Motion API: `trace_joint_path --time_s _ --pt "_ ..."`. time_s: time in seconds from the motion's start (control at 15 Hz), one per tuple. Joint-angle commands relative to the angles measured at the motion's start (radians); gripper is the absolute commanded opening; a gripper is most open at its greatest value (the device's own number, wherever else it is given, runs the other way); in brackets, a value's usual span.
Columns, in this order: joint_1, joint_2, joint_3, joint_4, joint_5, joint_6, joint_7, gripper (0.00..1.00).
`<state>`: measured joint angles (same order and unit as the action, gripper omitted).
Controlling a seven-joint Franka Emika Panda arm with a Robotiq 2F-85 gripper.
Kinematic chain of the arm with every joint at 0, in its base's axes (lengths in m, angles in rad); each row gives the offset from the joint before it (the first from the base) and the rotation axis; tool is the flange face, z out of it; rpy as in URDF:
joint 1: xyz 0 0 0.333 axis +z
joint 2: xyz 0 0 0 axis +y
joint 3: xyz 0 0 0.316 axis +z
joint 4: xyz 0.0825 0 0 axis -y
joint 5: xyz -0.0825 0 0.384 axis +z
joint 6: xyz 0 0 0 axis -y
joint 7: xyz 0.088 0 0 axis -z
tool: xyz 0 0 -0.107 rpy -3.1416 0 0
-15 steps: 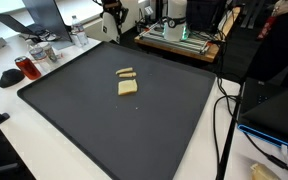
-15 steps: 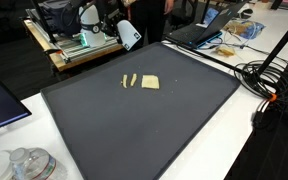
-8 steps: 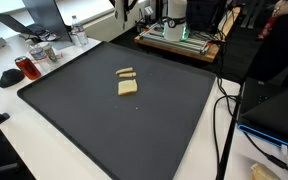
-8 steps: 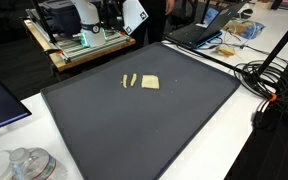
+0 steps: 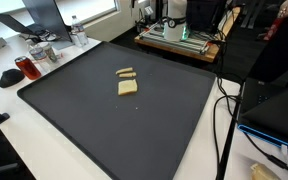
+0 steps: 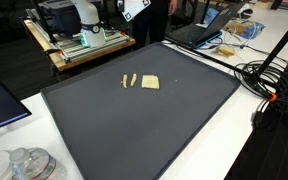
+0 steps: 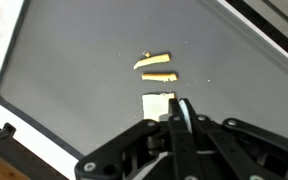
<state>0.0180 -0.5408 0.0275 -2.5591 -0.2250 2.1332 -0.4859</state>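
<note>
End effector (image 7: pixel 184 110) is clenched: fingers nearly together, grasping a thin pale thing. I hang well above the dark grey rectangular mat (image 7: pixel 64 70) that covers most of the white bench (image 5: pixel 22 142). In an exterior view only a white part of my arm (image 6: pixel 134 8) shows, at the top edge beyond the mat's far edge.

Nearest thing to me on the mat is the flat square pale-tan piece (image 7: pixel 158 101). In the wrist view it lies on the mat just past my fingertips, well apart from them in height. Both exterior views show it too (image 5: pixel 128 88) (image 6: pixel 150 82), lying flat, nearer the mat's far edge than its near edge and roughly midway between the side edges.

Just beside the square lies a thin straight pale-tan strip (image 7: pixel 160 75), close to it, but they do not touch. Past that, a thin curved pale-tan strip (image 7: pixel 153 62) lies alongside the straight one with a narrow gap. Tiny crumbs (image 7: pixel 147 53) dot the mat near the curved strip.

Black cables (image 6: pixel 269 75) lie on the bench off one side edge of the mat.
</note>
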Motion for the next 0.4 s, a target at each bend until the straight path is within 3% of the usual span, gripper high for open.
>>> trace_joint_path --time_s 0.0,0.33 --pt "0.041 0.016 0.016 0.041 -0.057 -0.084 0.025 0.01" --pt "0.087 0.033 0.027 0.064 -0.075 -0.153 0.004 0.01"
